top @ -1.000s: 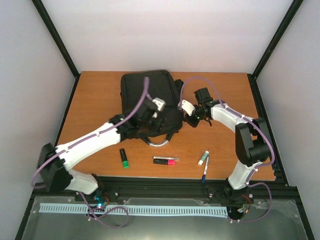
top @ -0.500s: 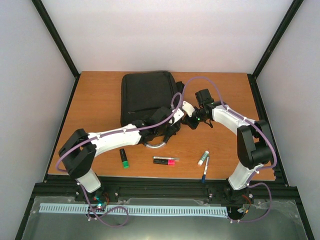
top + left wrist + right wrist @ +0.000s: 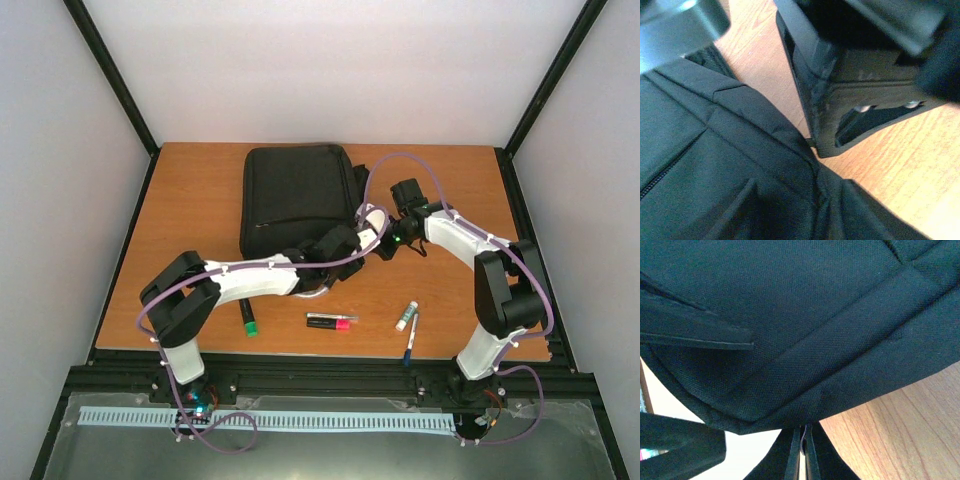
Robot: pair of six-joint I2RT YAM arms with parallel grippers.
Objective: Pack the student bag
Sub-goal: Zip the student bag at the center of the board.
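The student bag (image 3: pixel 295 195), a large black backpack, lies flat at the back middle of the table. Its grey loop handle (image 3: pixel 318 290) shows at the near edge, under my left arm. My left gripper (image 3: pixel 352 238) is low at the bag's near right corner, pressed against the black fabric (image 3: pixel 715 175). It is half open, but whether its fingers are moving is unclear. My right gripper (image 3: pixel 378 243) is close beside it. In the right wrist view its fingers (image 3: pixel 811 460) are pinched together on the bag's edge seam (image 3: pixel 805 427).
On the near table lie a green highlighter (image 3: pixel 247 318), a pink and black marker (image 3: pixel 332 321), a white tube (image 3: pixel 406 316) and a blue pen (image 3: pixel 410 342). The right gripper's black body (image 3: pixel 865 100) fills the upper left wrist view. Black frame posts stand at the corners.
My left arm has swung right and down, from over the bag's front to its near right corner beside the right gripper. The right gripper has barely moved.
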